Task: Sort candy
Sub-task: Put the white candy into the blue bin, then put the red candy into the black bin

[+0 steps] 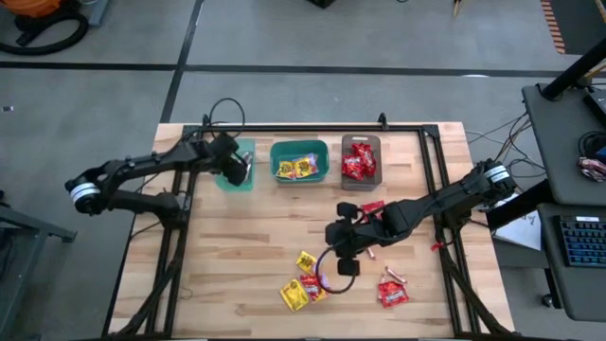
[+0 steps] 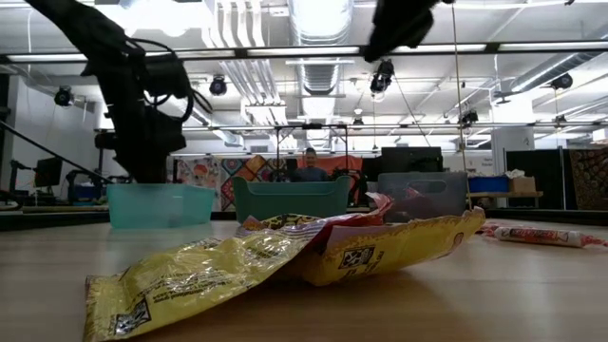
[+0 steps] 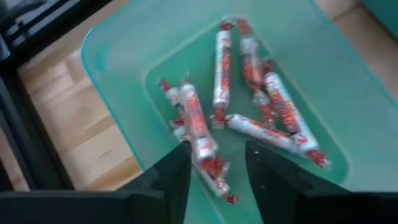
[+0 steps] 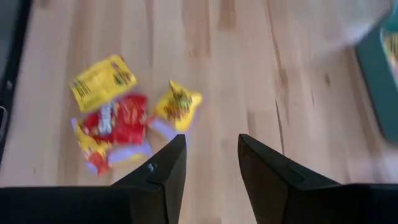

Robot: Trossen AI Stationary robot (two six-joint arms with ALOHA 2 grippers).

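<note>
My left gripper (image 3: 216, 168) hangs open over the left teal bin (image 1: 237, 176), which holds several pinkish-tan sticks (image 3: 249, 93); one stick (image 3: 200, 140) lies below the gap between the fingers. My right gripper (image 4: 211, 168) is open above bare wood (image 1: 341, 254), pointing toward the near pile of yellow packets (image 4: 101, 81) and red packets (image 4: 127, 121). A single yellow packet (image 4: 179, 102) lies just ahead of it. More loose candy rests flat on the table: a red packet (image 1: 393, 294), a stick (image 1: 393, 275) and another red packet (image 1: 372, 206).
The middle teal bin (image 1: 299, 163) holds yellow packets and the grey-brown bin (image 1: 360, 161) holds red ones; all three bins stand in a row at the far side. A black frame (image 1: 436, 189) borders the table. A person (image 2: 309, 166) sits in the room beyond.
</note>
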